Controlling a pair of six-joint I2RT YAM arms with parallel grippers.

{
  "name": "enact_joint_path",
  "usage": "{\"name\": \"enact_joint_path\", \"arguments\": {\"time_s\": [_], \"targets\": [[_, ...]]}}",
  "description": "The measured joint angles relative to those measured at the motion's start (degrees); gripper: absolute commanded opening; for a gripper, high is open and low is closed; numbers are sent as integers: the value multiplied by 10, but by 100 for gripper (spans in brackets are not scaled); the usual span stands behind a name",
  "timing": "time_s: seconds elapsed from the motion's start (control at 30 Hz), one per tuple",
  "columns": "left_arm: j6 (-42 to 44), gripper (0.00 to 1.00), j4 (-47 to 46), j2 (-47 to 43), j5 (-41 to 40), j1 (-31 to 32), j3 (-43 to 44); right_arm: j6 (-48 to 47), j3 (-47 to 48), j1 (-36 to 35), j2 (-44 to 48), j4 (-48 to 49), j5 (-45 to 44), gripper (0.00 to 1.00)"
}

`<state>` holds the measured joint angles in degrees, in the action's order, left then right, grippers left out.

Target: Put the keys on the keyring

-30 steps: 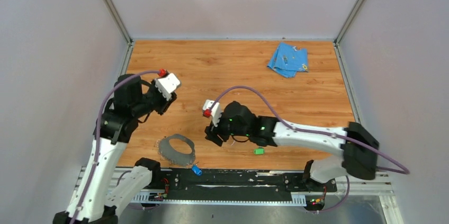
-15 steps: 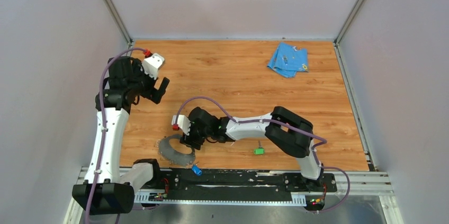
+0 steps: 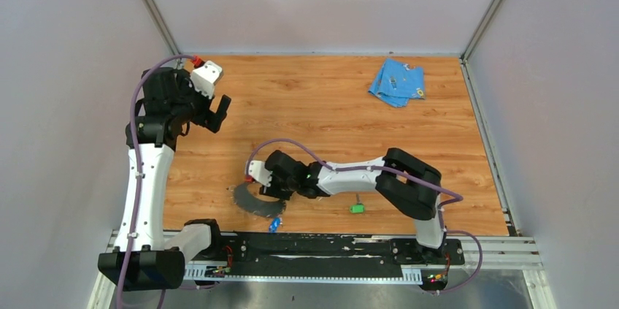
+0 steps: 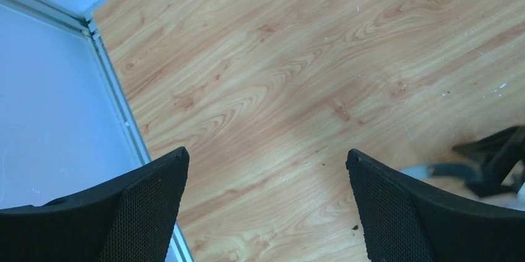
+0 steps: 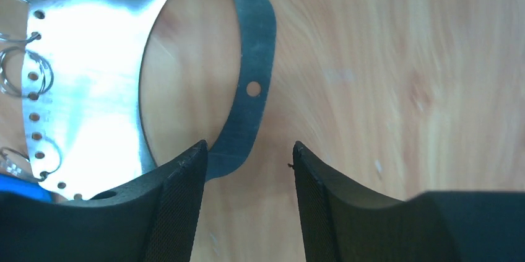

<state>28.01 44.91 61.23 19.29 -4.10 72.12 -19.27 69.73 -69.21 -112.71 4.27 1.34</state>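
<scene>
Starting nearest the arm bases, the blue-headed key (image 3: 274,224), a tiny metal blade under a glossy plastic cap, lies just on the near side of the keyring (image 3: 255,205), a large, thin, grey metal band cut as a flat oval loop. I cannot tell whether the two touch. Seen from the right wrist, the keyring's broad side is bright and mirror-smooth. It is pierced by a row of small holes, several carrying fine wire rings (image 5: 37,76), while its narrow side is duller with a single hole. The right hand (image 5: 247,150) hovers low over that narrow side, its textured black fingers parted and straddling the band without pinching it. The band lies flush on the smooth wood-grain counter (image 3: 328,119), so I judge the main risk to be the fingertips closing over it rather than under it. That could skid the slick metal sideways, nudge the blue-headed key toward the counter's near edge, or snag a wire ring. The green-headed key (image 3: 356,208), equally small and plastic-capped, rests well to the right of the keyring, apart from everything. Farther back and left of the keyring, the left hand (image 4: 266,157) hangs above bare wood with its fingers spread wide and holding nothing. Farthest from the keyring, in the back right, sits a crumpled light-blue cloth (image 3: 396,82), soft and folded.
</scene>
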Motion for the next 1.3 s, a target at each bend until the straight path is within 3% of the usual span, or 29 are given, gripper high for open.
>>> {"name": "enact_joint_path", "arguments": {"time_s": [0.17, 0.37, 0.5, 0.63, 0.8, 0.97, 1.13, 1.3], "targets": [[10, 100, 0, 5, 7, 0, 0, 1, -86, 55, 74, -22, -60, 52], [21, 100, -2, 10, 47, 0, -38, 19, -172, 112, 162, -68, -94, 56], [33, 100, 2, 15, 70, 0, -76, 25, -184, 133, 207, -112, -69, 60], [45, 100, 4, 24, 80, 0, -96, 19, -132, 157, 221, -131, 13, 62], [53, 100, 4, 43, 91, 0, -100, 1, -5, 213, 177, -137, 132, 56], [55, 100, 5, 65, 99, 0, -101, -19, 87, 239, 81, -153, 254, 57], [55, 100, 4, 73, 103, 0, -101, -47, 101, 238, 6, -179, 345, 59], [55, 100, 4, 72, 103, 0, -101, -77, 117, 227, -32, -199, 368, 55]]}}
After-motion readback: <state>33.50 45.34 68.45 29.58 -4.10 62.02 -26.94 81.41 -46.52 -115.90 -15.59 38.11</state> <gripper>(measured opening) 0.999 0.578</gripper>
